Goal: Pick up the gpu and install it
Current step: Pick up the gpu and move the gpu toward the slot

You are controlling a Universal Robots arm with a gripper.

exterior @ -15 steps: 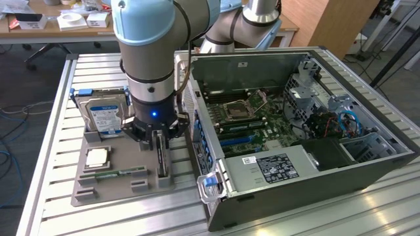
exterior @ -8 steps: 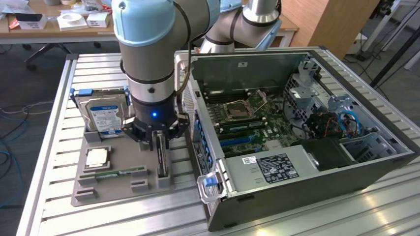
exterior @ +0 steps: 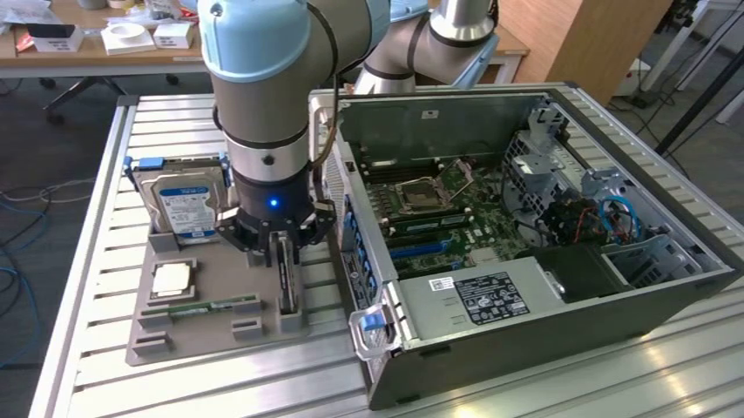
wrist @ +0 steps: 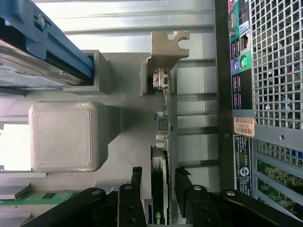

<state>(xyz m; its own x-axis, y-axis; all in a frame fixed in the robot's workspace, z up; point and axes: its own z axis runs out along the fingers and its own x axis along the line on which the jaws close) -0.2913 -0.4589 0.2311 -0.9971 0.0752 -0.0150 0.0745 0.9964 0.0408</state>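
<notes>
A slatted metal table [exterior: 93, 261] carries everything. On it, filling the three o'clock half of the exterior view, lies an open computer case [exterior: 558, 348] with its green motherboard [exterior: 454, 218] exposed. The grey and pale blue arm [exterior: 261, 78] comes down from twelve o'clock, just beside the case's nine o'clock wall. Below it, toward seven o'clock of the view, a grey moulded holder [exterior: 221, 335] rests on the slats and keeps the loose parts. A silver hard drive [exterior: 184, 205] with a blue-white label stands upright at the holder's eleven o'clock corner. The gpu [exterior: 287, 283] stands on its long edge in a slot along the holder's three o'clock side, just beside the case and not installed. The gripper [exterior: 277, 248] hangs straight down over the card, away from its end nearest the hard drive. In the wrist view the gripper [wrist: 159, 171] straddles the gpu [wrist: 160, 184], and its black fingers [wrist: 183, 189] are parted with one on each face of the card and a thin gap on either side, so nothing is clamped. The card's pale metal bracket [wrist: 165, 47] sits at its far end. A square processor [exterior: 172, 279] lies at nine o'clock of the gpu, and a narrow green memory stick [exterior: 209, 306] lies just beyond it at six o'clock.
</notes>
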